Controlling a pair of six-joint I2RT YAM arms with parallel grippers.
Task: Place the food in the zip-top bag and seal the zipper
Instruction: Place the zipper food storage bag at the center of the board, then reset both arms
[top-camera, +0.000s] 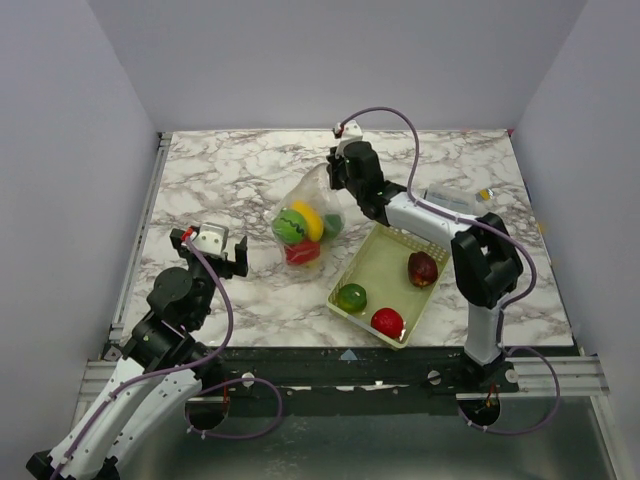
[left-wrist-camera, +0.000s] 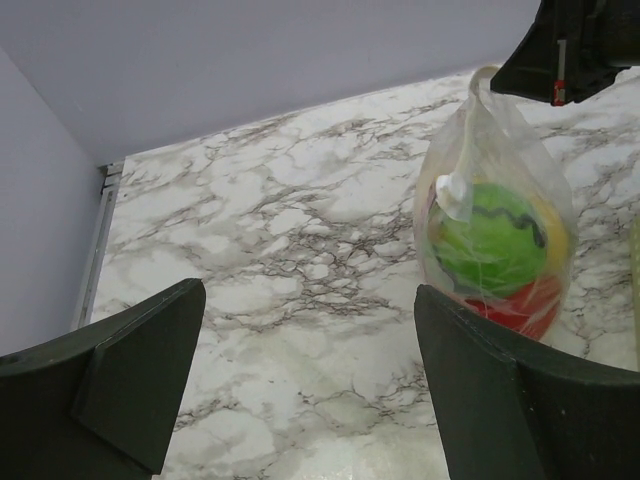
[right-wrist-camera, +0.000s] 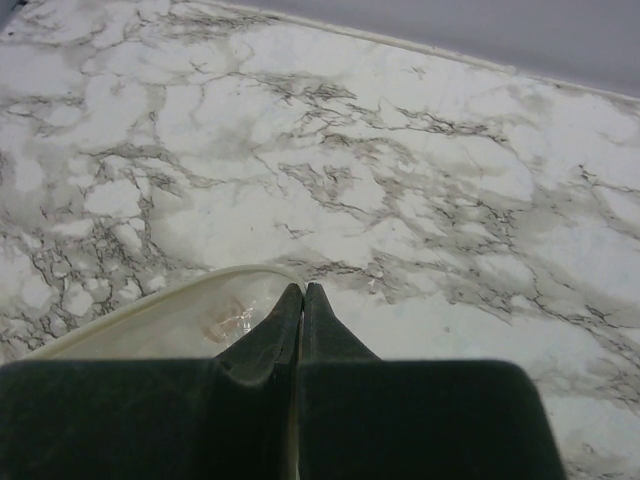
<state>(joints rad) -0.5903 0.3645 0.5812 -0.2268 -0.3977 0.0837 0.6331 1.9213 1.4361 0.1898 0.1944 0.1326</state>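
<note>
Left edge: the marble table (top-camera: 230, 170) is ending at a side rail (top-camera: 141, 225) under the grey wall, and bare marble is lying open from there to the bag.
Left gripper: the left gripper (top-camera: 213, 245) is hovering at the near left, its fingers spread wide on nothing, apart from the bag.
Bag: the zip-top bag (top-camera: 305, 215) is standing mid-table, a green, a yellow and a red piece of food (left-wrist-camera: 492, 240) showing through it.
Right gripper: the right gripper (right-wrist-camera: 303, 292) is pinching the bag's top edge, fingers pressed together on the film.
Hard to make out: the zipper is not showing clearly in any view.
Basket: the basket (top-camera: 385, 262) is sitting just right of the bag, holding a green piece (top-camera: 351, 297), a red piece (top-camera: 387, 322) and a dark red piece (top-camera: 422, 268); only the top view is showing them.
Far right: a clear box (top-camera: 450, 203) is lying partly hidden behind the right arm.
</note>
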